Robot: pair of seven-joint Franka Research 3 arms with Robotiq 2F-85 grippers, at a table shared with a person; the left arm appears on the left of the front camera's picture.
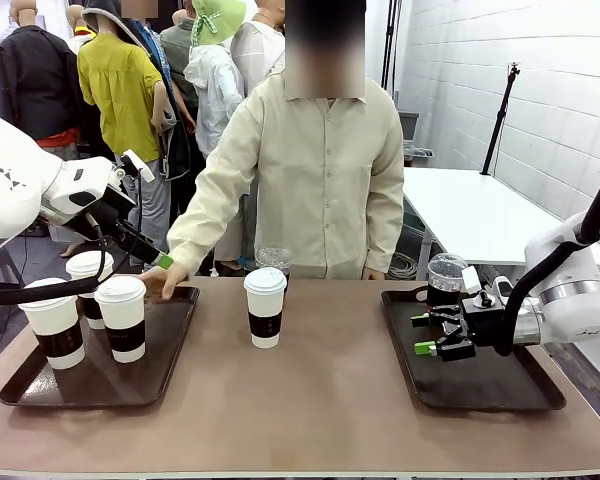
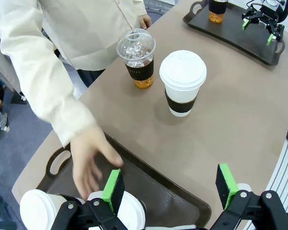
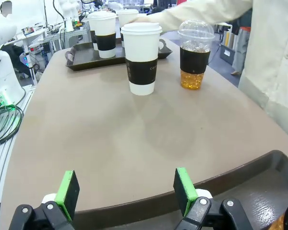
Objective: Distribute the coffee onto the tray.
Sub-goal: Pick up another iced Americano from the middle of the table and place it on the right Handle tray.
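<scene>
Across the brown desk (image 1: 320,400) both our tools gape empty, the sleeved white lidded paper cup (image 3: 141,57) stands well ahead of our right tool (image 1: 421,334), and lowering our left tool (image 2: 170,182) could strike the person's hand (image 2: 89,160) beside it.

left tray (image 1: 167,368): three paper cups (image 1: 121,316) | table centre (image 1: 330,400): single paper cup (image 1: 265,306), dome cup (image 1: 274,258) behind | right tray (image 1: 500,385): second dome cup (image 1: 446,280)

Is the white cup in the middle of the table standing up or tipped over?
Upright: the white cup stands on its base on the table, with its lid on top.
</scene>
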